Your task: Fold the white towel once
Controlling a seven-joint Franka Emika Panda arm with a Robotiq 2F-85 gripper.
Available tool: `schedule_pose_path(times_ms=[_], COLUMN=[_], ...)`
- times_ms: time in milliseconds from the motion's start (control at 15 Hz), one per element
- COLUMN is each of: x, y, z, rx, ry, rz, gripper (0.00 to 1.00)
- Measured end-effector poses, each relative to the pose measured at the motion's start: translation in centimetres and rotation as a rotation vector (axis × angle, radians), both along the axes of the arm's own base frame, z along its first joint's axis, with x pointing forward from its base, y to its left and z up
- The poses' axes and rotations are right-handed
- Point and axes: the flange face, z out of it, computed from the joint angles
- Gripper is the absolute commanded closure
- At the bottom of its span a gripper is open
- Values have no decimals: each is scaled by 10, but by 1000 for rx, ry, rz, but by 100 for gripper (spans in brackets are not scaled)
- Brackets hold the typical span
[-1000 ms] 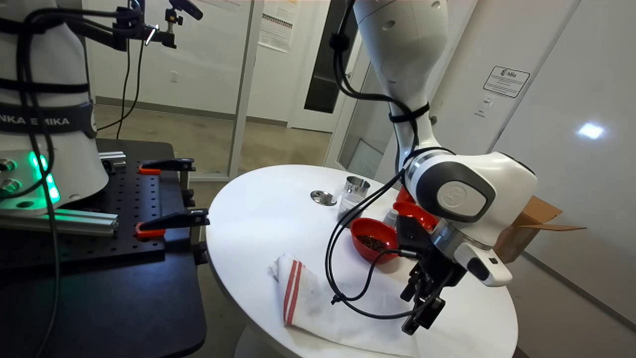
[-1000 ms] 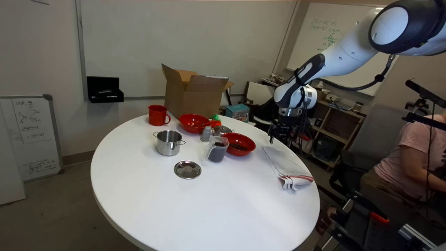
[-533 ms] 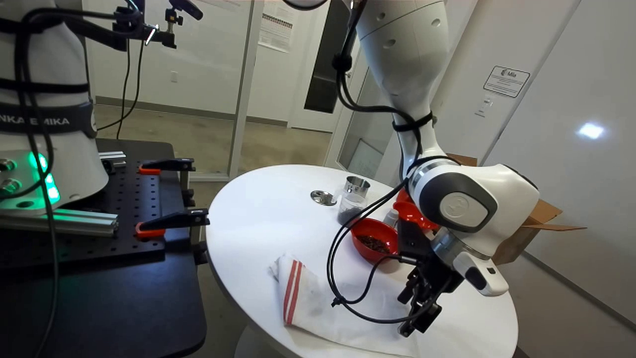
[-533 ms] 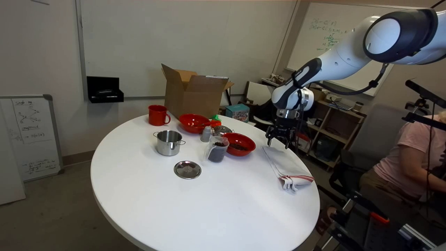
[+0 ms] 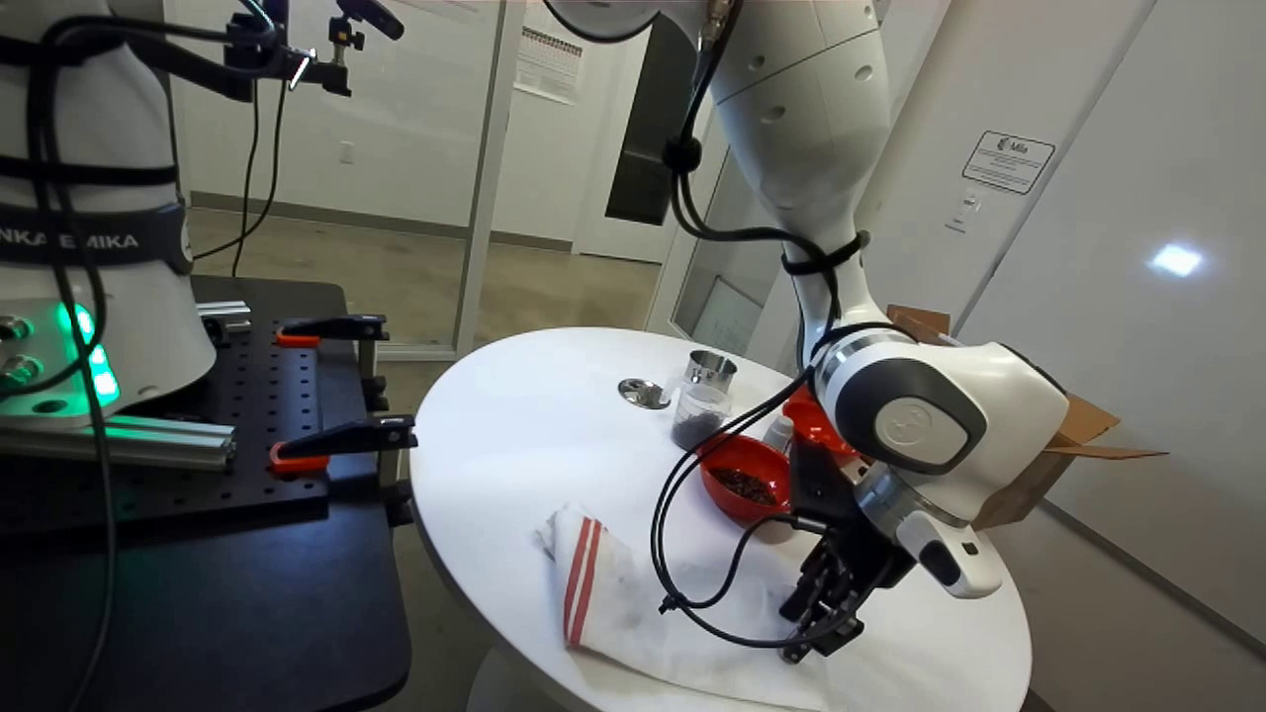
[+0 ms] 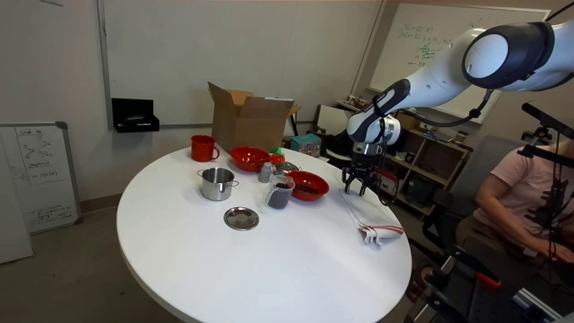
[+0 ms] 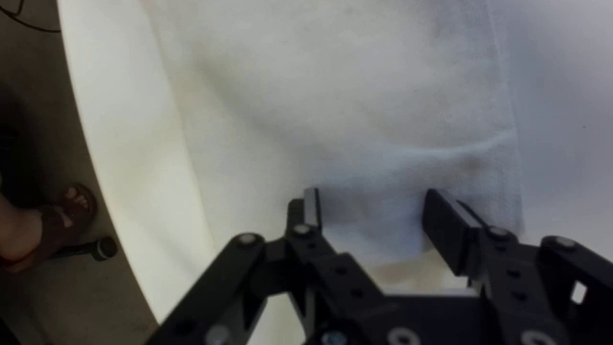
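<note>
The white towel (image 5: 673,643) lies in a long strip on the round white table, in layers at its red-striped end. It also shows in an exterior view (image 6: 370,214) and in the wrist view (image 7: 325,96). My gripper (image 5: 791,631) points down at the plain end, opposite the stripes; it also shows in an exterior view (image 6: 354,192). In the wrist view the fingers (image 7: 371,199) stand apart, partly closed, with cloth below and between them near the towel's end edge. A small ridge shows in the cloth by the right finger. Whether the tips touch the cloth I cannot tell.
A red bowl with dark contents (image 6: 309,186) stands close to the towel. A measuring cup (image 6: 279,197), steel pot (image 6: 217,185), lid (image 6: 241,219), red mug (image 6: 202,149) and cardboard box (image 6: 251,121) are farther off. The table edge (image 7: 103,191) runs close along the towel. A person (image 6: 515,197) sits nearby.
My gripper has moved down to the towel's plain end and slightly toward the striped end. Its fingers have come closer together over the last half second. The towel lies in the same place.
</note>
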Motion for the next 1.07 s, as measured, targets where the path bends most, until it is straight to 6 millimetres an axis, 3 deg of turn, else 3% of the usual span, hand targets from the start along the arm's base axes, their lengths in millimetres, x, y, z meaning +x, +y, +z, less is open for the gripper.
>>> schedule_pose_path(times_ms=[267,800,1067], x=[5,5,14], y=[0,-4,-6], z=[4,6,30], rx=[3,2,-7], ry=[-5,-11,-46], rz=[10,13,19], gripper=[100,100,100])
